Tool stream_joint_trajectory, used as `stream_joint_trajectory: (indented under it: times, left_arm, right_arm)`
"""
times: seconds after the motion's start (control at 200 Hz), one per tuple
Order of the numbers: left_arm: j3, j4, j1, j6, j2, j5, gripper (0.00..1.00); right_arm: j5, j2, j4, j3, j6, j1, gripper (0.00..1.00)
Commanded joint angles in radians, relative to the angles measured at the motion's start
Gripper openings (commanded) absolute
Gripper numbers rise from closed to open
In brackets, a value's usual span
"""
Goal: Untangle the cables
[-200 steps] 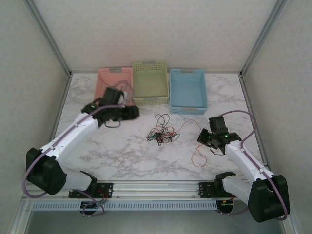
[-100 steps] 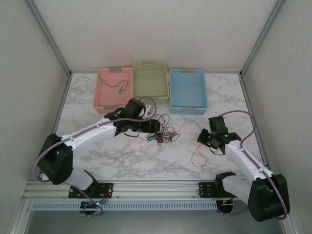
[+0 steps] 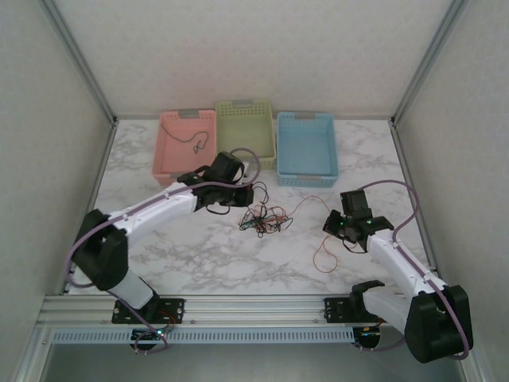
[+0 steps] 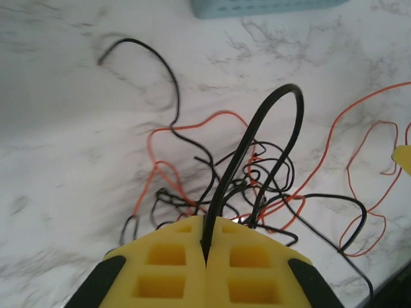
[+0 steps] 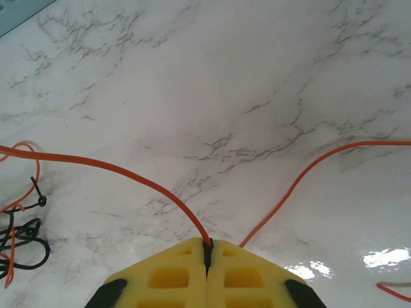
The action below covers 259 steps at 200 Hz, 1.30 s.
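Marble table (image 3: pixel 199 255), cables (image 3: pixel 265 216) central, baskets (image 3: pixel 245 103) at far edge

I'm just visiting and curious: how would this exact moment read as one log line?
left hand: shut on black cable | right hand: shut on orange cable | tangle: not yet undone

No text, label, brand, number or sign can be read on anything here, in the overhead view or the wrist views.
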Motion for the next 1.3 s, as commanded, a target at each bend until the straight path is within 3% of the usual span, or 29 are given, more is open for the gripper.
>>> stream_joint_trajectory:
  times: [0.0,0.22,0.405,0.541,0.706,0.971,1.161,1.291]
  left_arm:
    - [0.041,-0.165,0.054,0.005,-0.196,-0.197,0.00]
    - [0.102,-0.498,0.304,0.047,-0.527,-0.451,0.00]
    - [0.228,-0.676,0.453,0.094,-0.667,-0.657,0.00]
    - [0.324,-0.727,0.471,0.125,-0.689,-0.864,0.00]
    - [0.464,-0.767,0.485,0.191,-0.658,-1.027,0.00]
    - [0.586,-0.788,0.485,0.205,-0.617,-1.000,0.00]
    - [0.777,-0.755,0.485,0.371,-0.537,-1.162,0.00]
    - [0.949,-0.766,0.481,0.387,-0.463,-1.182,0.00]
  right_arm:
    - [0.077,-0.027,-0.037,-0.006,0.031,0.006,0.00]
    - [0.139,-0.037,-0.063,-0.004,0.065,0.006,0.00]
    - [0.163,-0.027,-0.075,0.002,0.079,0.007,0.00]
    - [0.195,-0.031,-0.099,0.004,0.102,0.005,0.00]
    - [0.210,-0.023,-0.112,0.008,0.117,-0.002,0.00]
    - [0.204,-0.027,-0.107,0.005,0.111,-0.006,0.00]
    - [0.204,-0.025,-0.106,0.005,0.111,-0.008,0.00]
    - [0.209,-0.021,-0.106,0.007,0.113,-0.008,0.00]
